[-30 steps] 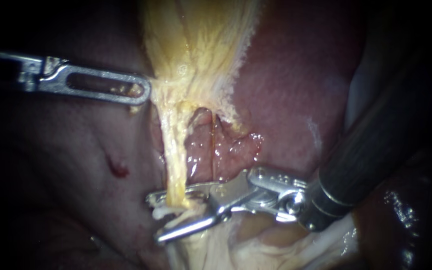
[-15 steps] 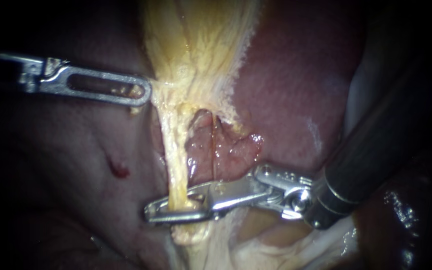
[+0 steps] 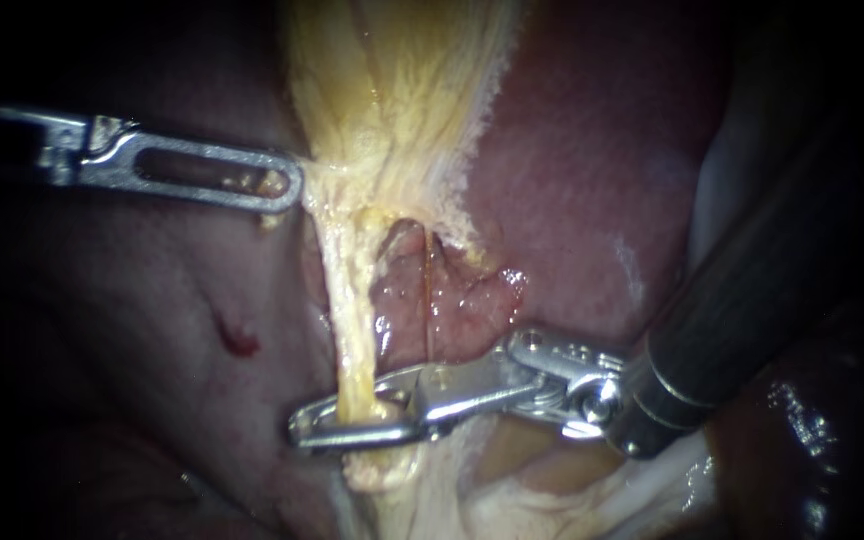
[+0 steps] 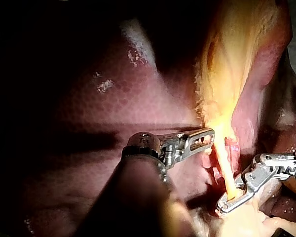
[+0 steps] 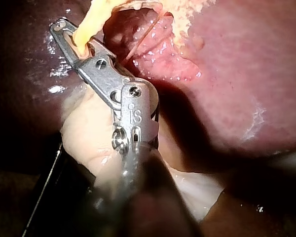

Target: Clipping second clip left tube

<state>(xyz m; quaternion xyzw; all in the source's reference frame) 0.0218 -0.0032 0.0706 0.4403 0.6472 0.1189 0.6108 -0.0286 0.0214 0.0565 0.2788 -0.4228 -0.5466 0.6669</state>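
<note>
Closest to the endoscope, my right instrument came in from the lower right on its dark shaft. Its metal wrist lay over pale, glistening tissue. Its jaws were closed across the left tube, one on each side, clamping it low down, just above where it sank into that pale tissue. The tube was a yellow, stringy strand running upright from the jaws toward the broader tissue above. In the right wrist view the same yellow strand stood up out of the jaws near their tip.

Just to the right of the tube a thinner reddish strand ran beside it, over a wet pink hollow.

Further back and higher, my left instrument reached in level from the left. Its slotted jaws lay together, pinching the edge of the yellowish tissue where this narrowed into the tube. It was well apart from the right instrument.

Behind everything lay the liver, dark red and smooth. It carried a small red spot on the left side, below the left instrument.
</note>
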